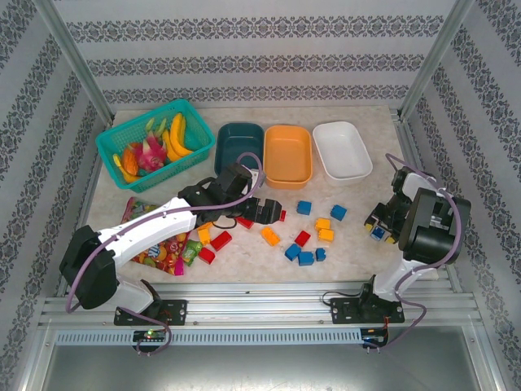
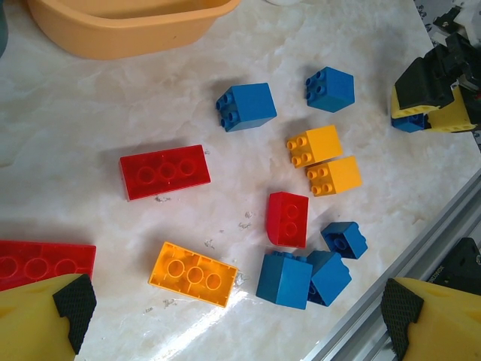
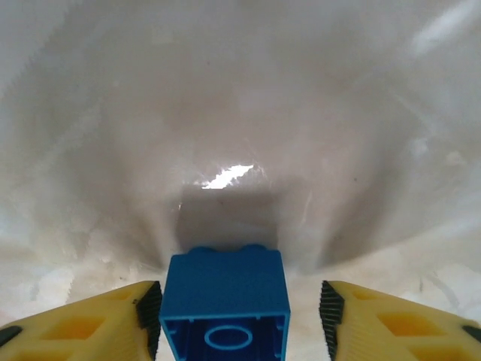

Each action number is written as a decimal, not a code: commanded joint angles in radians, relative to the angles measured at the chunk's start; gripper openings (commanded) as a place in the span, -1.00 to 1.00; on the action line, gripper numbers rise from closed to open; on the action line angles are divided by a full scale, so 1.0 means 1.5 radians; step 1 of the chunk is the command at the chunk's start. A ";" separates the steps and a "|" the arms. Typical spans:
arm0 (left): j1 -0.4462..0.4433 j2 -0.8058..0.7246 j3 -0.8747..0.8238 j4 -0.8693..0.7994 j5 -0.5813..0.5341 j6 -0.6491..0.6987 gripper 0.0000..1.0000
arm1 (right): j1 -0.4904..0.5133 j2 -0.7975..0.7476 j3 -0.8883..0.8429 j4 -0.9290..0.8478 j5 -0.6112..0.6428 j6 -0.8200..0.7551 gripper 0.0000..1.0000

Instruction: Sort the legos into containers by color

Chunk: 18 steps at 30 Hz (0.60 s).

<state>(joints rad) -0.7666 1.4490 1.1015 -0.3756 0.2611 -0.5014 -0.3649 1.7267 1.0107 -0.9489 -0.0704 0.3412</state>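
Left gripper (image 2: 237, 304) hovering wide open, empty, over legos (image 2: 288, 218) near the orange tub (image 2: 128, 30), right wrist view revealing right gripper (image 3: 238, 310) straddling a blue brick (image 3: 225, 289), jaws parted

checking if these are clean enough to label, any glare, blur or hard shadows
Right wrist view: the table behind the blue brick is out of focus, with a bright glare patch beyond the brick's shadow. Left wrist view: sharp, glare on the table beside the long orange brick. Top external view: evenly lit, only soft shadows.
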 commanded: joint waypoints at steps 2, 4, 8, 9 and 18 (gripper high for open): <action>-0.009 -0.017 0.000 0.012 -0.005 0.009 1.00 | -0.006 0.020 0.005 0.013 -0.021 -0.011 0.01; -0.009 -0.017 0.000 0.014 -0.007 0.007 1.00 | -0.006 0.024 0.009 0.017 -0.028 -0.011 -0.07; -0.009 -0.017 -0.003 0.022 -0.005 0.001 1.00 | -0.006 0.022 0.015 0.017 -0.031 -0.011 -0.24; -0.009 -0.017 -0.002 0.024 -0.005 -0.002 1.00 | -0.004 0.017 0.014 0.018 -0.031 -0.010 -0.30; -0.005 -0.021 0.038 0.025 -0.014 -0.029 0.99 | 0.077 -0.103 0.010 0.015 -0.024 0.039 -0.47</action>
<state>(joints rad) -0.7662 1.4475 1.1057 -0.3725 0.2562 -0.5194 -0.3054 1.6531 1.0122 -0.9123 -0.0990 0.3542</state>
